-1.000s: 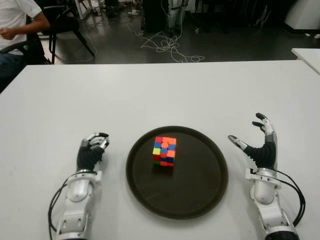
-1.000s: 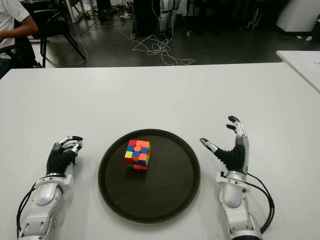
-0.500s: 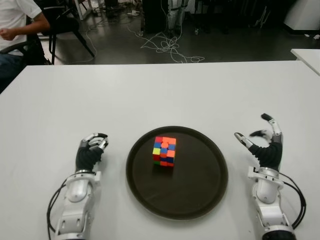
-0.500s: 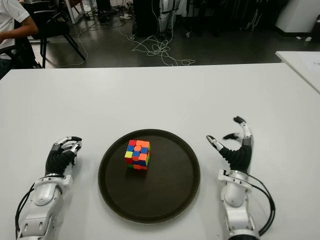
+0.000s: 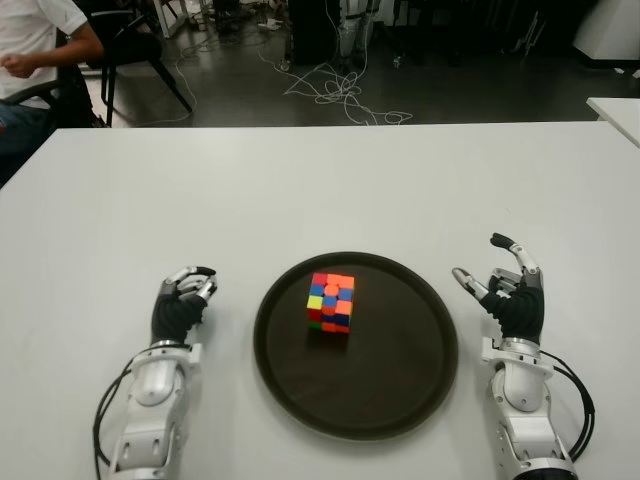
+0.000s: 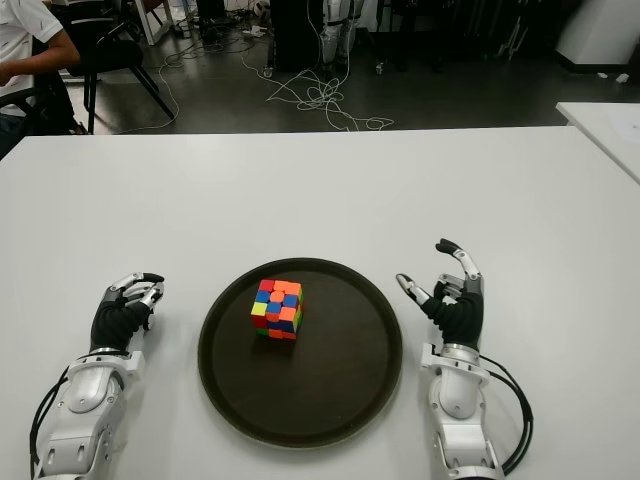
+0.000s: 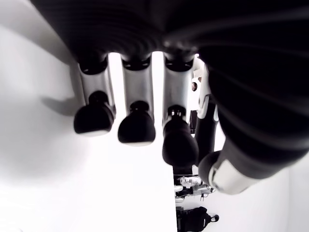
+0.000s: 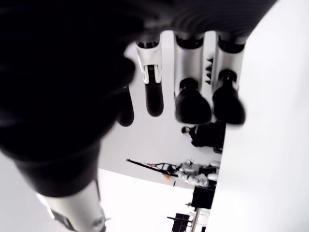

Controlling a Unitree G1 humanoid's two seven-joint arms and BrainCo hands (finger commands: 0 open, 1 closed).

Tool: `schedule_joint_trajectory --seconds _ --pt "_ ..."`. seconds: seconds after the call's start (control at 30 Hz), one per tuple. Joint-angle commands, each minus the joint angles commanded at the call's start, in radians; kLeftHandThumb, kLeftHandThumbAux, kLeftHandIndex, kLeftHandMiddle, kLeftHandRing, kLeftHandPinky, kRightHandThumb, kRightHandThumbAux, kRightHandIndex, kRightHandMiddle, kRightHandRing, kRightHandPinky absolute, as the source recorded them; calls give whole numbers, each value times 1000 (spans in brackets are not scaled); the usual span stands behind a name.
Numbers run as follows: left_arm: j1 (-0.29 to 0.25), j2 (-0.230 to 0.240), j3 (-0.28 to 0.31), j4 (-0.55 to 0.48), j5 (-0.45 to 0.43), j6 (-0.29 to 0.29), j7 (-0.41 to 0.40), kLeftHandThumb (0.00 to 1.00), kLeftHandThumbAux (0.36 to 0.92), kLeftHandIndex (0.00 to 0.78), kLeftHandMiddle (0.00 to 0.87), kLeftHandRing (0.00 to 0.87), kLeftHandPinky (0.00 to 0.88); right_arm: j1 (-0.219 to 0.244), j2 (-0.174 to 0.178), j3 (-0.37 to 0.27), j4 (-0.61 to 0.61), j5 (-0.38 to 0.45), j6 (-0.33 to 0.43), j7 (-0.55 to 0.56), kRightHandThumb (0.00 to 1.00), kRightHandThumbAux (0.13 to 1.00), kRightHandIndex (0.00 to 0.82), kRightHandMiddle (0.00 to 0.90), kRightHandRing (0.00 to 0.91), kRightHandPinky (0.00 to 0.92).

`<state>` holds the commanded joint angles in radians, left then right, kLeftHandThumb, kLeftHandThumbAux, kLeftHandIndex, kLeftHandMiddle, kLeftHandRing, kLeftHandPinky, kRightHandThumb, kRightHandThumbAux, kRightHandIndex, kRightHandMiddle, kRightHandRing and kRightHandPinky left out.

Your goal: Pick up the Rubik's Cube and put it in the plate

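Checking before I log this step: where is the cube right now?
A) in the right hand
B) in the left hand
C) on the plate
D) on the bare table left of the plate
C: the cube sits on the dark plate, with the left hand and right hand both empty beside it.

even overhead light; soft shadows; wrist views overexposed, blurred.

Right hand pulled in and fingers curling; nothing else moved.

My right hand (image 5: pixel 508 295) sat farther right of the plate (image 5: pixel 400 385) a second ago, fingers stretched tall and thumb splayed wide. Now I see it shifted left, nearer the plate's right rim but not touching it, sitting a little lower, with the fingers (image 5: pixel 519 257) bent forward and the thumb drawn closer in. It holds nothing.
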<state>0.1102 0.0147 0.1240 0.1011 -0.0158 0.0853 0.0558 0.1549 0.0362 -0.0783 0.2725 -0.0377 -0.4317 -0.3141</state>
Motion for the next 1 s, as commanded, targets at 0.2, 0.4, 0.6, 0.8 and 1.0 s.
schedule_joint_trajectory --seconds 0.2,0.4,0.6,0.8,1.0 --pt "0 1 -2 -3 3 3 1 711 703 444 816 825 818 16 14 -3 -30 17 24 4 209 848 759 828 831 820" --pt "4 5 -5 -13 13 10 3 710 704 444 816 826 820 37 30 -4 -71 21 70 11 242 853 773 836 839 833" --pt "7 6 -4 -17 21 12 6 710 704 444 818 829 824 56 39 0 -106 17 106 19 283 854 779 840 841 834" --pt "12 1 2 -26 32 24 25 712 703 444 818 833 832 75 52 7 -150 24 143 19 322 849 782 844 849 849" --pt "15 -2 11 -21 32 20 37 713 703 445 815 837 832 92 56 14 -186 28 177 19 335 846 784 847 854 856"
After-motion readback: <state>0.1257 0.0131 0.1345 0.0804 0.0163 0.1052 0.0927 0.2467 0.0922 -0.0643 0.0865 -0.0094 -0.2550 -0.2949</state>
